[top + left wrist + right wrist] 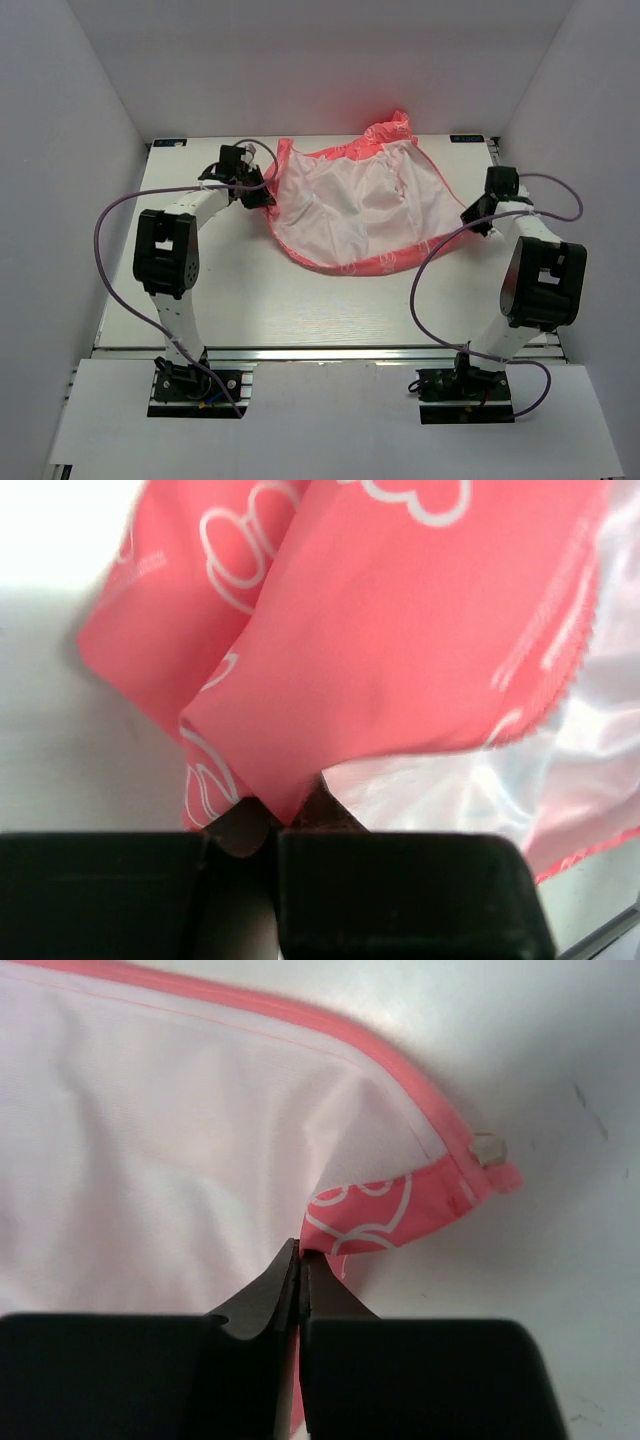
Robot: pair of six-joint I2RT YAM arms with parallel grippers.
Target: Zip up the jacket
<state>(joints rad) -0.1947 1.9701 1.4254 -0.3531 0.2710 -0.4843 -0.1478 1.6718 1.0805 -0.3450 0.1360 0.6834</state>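
The coral-pink jacket point(355, 205) lies spread open at the back middle of the table, white lining up, pink edge around it. My left gripper point(262, 196) is shut on its left edge; in the left wrist view the pink fabric point(400, 630) with white print runs into my closed jaws point(280, 820). My right gripper point(474, 218) is shut on the right edge; in the right wrist view the jaws point(302, 1260) pinch a pink fold point(380, 1210) beside the white lining. A small metal zipper part point(488, 1149) shows at the pink corner.
The white table point(300, 300) is boxed by white walls on the left, back and right. Purple cables point(110, 260) loop out from both arms. The arm bases point(195, 385) stand at the near edge.
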